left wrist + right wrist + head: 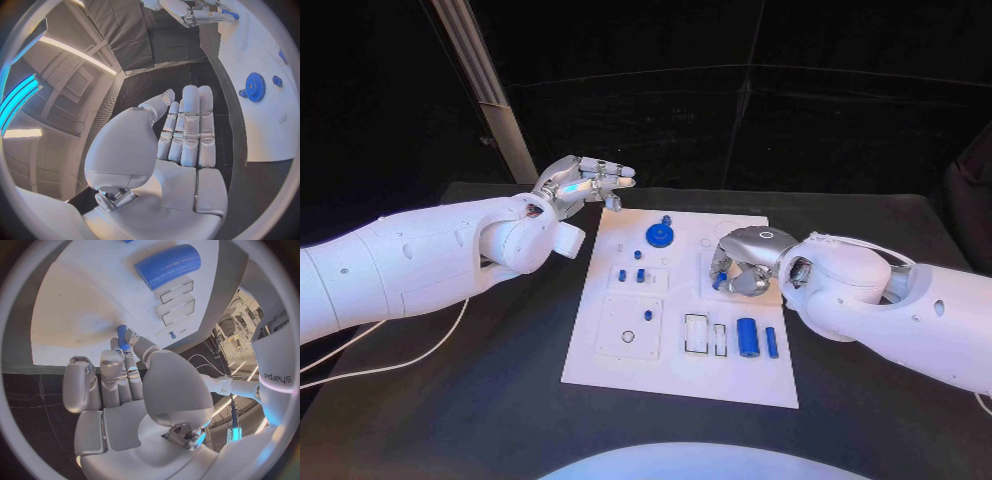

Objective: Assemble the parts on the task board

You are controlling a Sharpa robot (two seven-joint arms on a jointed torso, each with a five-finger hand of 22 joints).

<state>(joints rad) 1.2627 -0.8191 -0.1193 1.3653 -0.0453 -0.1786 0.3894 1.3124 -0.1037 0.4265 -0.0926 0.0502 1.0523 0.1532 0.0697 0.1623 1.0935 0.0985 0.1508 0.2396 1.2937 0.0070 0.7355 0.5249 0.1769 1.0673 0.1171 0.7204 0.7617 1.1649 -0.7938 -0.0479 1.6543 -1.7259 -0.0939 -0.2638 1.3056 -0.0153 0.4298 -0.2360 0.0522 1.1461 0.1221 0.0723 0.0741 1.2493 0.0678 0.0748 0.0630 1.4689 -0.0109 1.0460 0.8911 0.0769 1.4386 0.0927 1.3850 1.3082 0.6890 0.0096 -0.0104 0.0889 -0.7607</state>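
Up close, right hand (128, 390) pinching small blue peg (122, 336), left hand (181, 145) empty.

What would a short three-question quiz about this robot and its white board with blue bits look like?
1. True or false: the left robot hand holds a blue part.
2. Which robot hand pinches a small blue peg? A) left B) right
3. Fill in: the blue gear sits on the ____ half of the task board, as seen from the robot.

Key: 1 false, its fingers are straight and nothing lies in them. 2 B, the right robot hand. 3 far.
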